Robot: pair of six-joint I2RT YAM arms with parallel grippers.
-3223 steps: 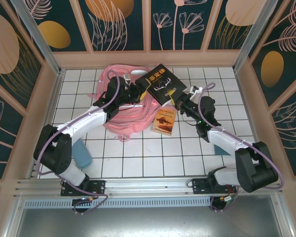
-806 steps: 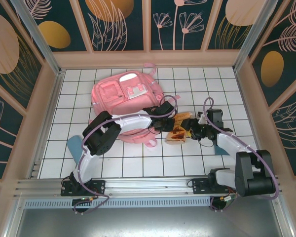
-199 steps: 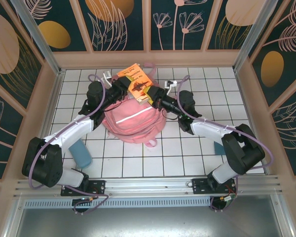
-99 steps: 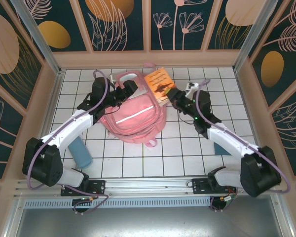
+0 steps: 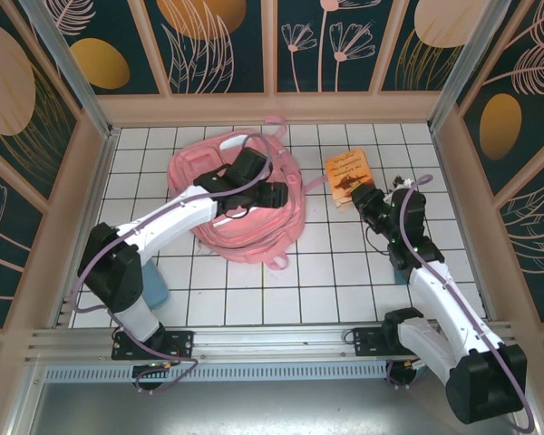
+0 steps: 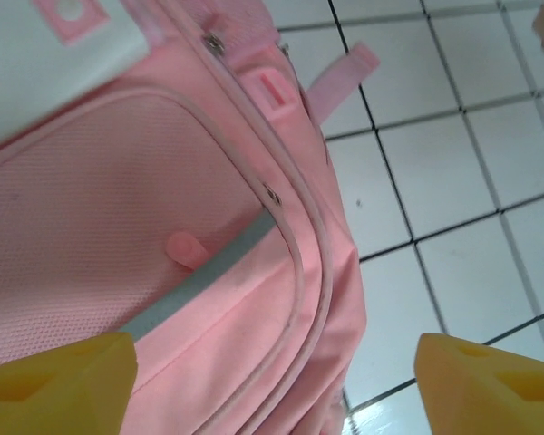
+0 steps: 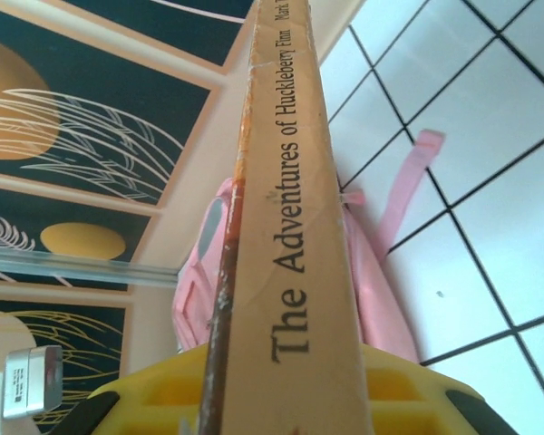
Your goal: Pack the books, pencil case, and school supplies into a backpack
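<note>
Lying flat on the table (image 5: 299, 281), the backpack (image 5: 249, 231) sits just left of the centre of the white tiles, its pink front panel and zip lines facing up. The left wrist view shows that front close up (image 6: 118, 227), with a grey strip across it and a double seam curving past a small rivet. A pink strap (image 5: 313, 181) trails off the backpack's right side onto bare tiles.

The book (image 5: 346, 172), orange-brown, is right of the backpack and apart from it, beyond the strap. The right gripper (image 5: 363, 192) has it clamped; in the right wrist view its yellow jaws (image 7: 281, 381) close on both sides of the book (image 7: 299, 227), spine toward the camera, the title "The Adventures of Huckleberry Finn" legible. Behind the book the backpack (image 7: 381, 299) and strap (image 7: 403, 181) show.

The left gripper (image 5: 270, 186) hangs over the backpack's right half. Its yellow fingers (image 6: 63, 381) stand wide apart with nothing between them (image 6: 272, 381), only pink fabric and tile below.

A blue object (image 5: 154, 292) lies nearer the arm bases than the backpack, partly under the left arm.

White tiles with dark grout cover the table. Walls (image 5: 227, 45) of dark teal panels with pale leaf and orange oval patterns, framed in light wood, enclose it on three sides.
</note>
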